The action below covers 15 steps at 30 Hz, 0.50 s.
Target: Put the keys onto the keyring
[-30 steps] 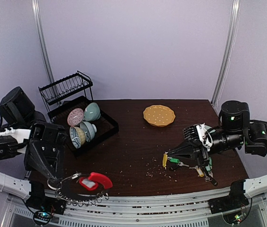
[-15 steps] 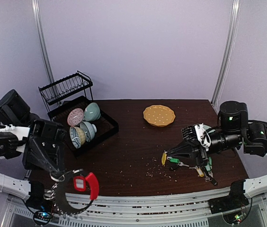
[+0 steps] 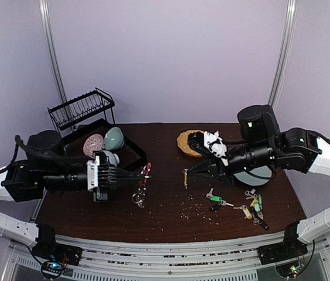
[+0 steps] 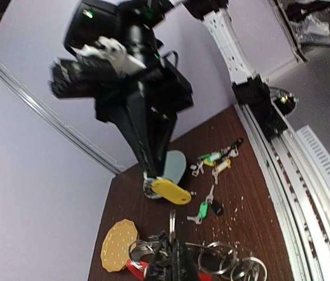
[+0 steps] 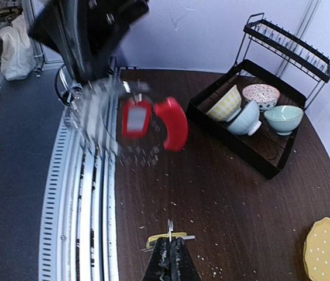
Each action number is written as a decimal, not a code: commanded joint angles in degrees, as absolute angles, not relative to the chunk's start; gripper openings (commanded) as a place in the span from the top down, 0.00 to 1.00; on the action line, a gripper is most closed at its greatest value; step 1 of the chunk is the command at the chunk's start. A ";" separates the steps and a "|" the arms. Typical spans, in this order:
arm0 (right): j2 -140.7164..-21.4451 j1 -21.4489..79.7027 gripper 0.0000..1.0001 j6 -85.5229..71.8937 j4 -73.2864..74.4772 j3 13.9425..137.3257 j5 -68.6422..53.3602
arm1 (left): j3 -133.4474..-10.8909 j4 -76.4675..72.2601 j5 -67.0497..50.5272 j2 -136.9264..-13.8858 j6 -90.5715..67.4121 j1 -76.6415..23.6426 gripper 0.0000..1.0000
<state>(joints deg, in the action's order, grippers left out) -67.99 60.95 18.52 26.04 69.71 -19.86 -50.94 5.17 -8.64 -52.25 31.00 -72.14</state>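
Against the frame half a second before, the left gripper (image 3: 143,177) is found carried from the near left edge of the table (image 3: 165,225) to a place over its middle. The keyring (image 5: 174,124) is no longer dangled low by that edge but is held up in the air. The right gripper (image 3: 186,173) is likewise raised and shifted left, away from the loose keys (image 3: 251,206) left on the wood. It is now seen in front of the yellow dotted plate (image 3: 183,140). The two grippers are pointed at each other, near but apart.

The left fingers are pressed together on the keyring. A red plastic arc and a red tag are shown on it in the right wrist view, much blurred. Silver loops are seen hanging beneath it in the top view and fanned beside the fingers in the left wrist view.

The right fingers are pinched on the yellow-tagged key (image 4: 171,191). Its tag is laid crosswise at the fingertips.
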 commanded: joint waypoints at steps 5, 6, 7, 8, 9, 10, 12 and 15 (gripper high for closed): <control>-72.94 61.34 1.00 8.26 28.32 74.44 -23.30 | -52.91 13.51 13.69 -57.34 47.94 -83.00 1.00; -72.79 61.96 1.00 7.46 26.91 73.82 -21.70 | -52.50 12.88 17.26 -58.23 49.41 -84.45 1.00; -72.78 62.83 1.00 7.18 25.98 73.38 -20.68 | -52.02 11.65 20.25 -58.80 50.62 -85.76 1.00; -73.00 63.66 1.00 7.20 25.70 73.35 -19.93 | -51.39 9.90 22.48 -59.18 51.58 -86.77 1.00; -73.30 64.36 1.00 7.26 25.86 73.59 -19.66 | -50.69 8.12 23.96 -59.22 52.77 -87.51 1.00; -73.52 64.96 1.00 7.33 26.09 73.60 -20.26 | -49.82 6.38 24.48 -58.93 53.66 -87.90 1.00; -73.41 65.82 1.00 7.49 26.18 72.90 -22.00 | -47.42 2.66 24.61 -57.99 55.33 -88.37 1.00; -73.63 67.02 1.00 9.37 29.43 73.38 -25.82 | -45.71 0.21 26.31 -57.77 57.02 -88.66 1.00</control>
<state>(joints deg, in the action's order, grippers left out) -73.63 65.52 8.75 27.33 73.54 -22.11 -47.57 8.71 20.03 -58.81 52.12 -88.25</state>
